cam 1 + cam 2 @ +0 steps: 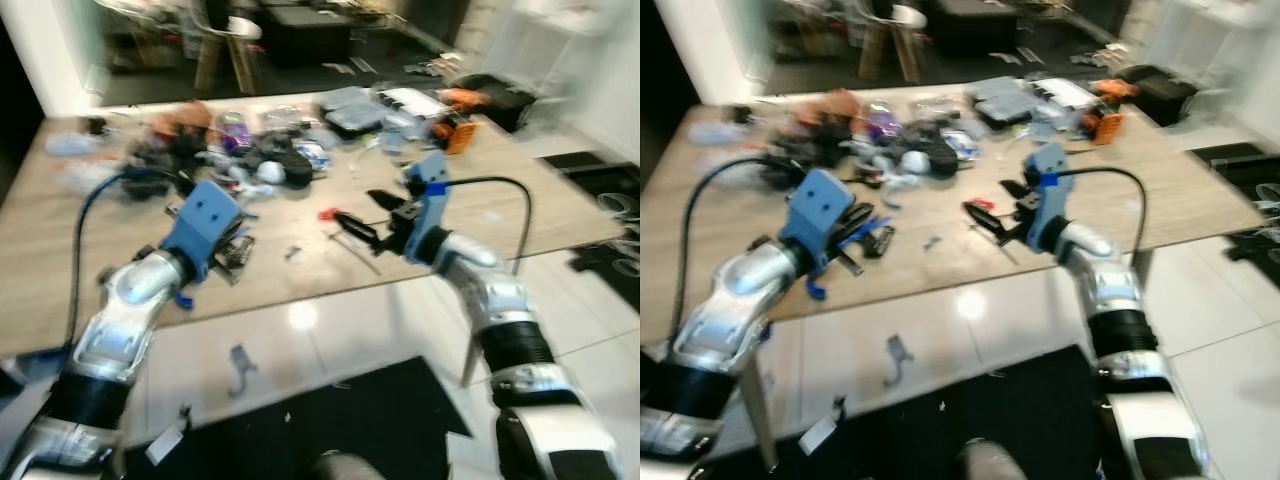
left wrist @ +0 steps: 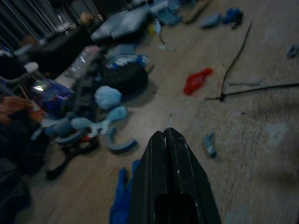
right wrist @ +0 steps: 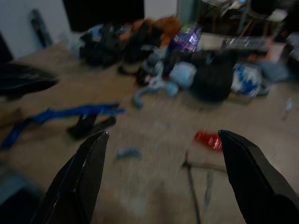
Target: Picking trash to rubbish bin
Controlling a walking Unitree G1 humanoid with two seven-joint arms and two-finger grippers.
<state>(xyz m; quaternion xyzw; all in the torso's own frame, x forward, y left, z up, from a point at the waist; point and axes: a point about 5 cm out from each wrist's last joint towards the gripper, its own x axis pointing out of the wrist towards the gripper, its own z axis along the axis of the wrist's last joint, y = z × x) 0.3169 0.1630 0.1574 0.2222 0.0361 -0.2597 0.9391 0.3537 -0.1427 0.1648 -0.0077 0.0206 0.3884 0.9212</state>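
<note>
A small red scrap of trash (image 1: 327, 214) lies on the wooden surface (image 1: 540, 215), just ahead of my right gripper (image 1: 362, 222). My right wrist view shows it as a crumpled red piece (image 3: 208, 140) between my two black fingers (image 3: 81, 179), which stand wide apart and hold nothing. Beside it lies a thin dark stick or tie (image 3: 192, 184). My left wrist view shows the same scrap (image 2: 196, 80) farther off, next to a long black cable tie (image 2: 236, 58), with a small grey-blue bit (image 2: 210, 143) lying nearer.

My left gripper (image 2: 169, 140) hangs low over the near part of the surface, its fingers pressed together with nothing between them. A strip of blue material (image 2: 122, 196) lies just beside it; from the right wrist it reads as a long blue ribbon (image 3: 65, 114) across the wood.

Behind both grippers sits a heap of clutter (image 1: 230, 150): dark fabric, pale blue curved pieces (image 2: 100, 126), a shiny purple packet (image 2: 50, 94). The head views add grey trays (image 1: 355, 110) and an orange tool (image 1: 455, 130) at the far end. They also show small scraps (image 1: 238, 365) on the white tiled floor (image 1: 330, 345) by a black mat (image 1: 340, 420). Both head views are blurred.
</note>
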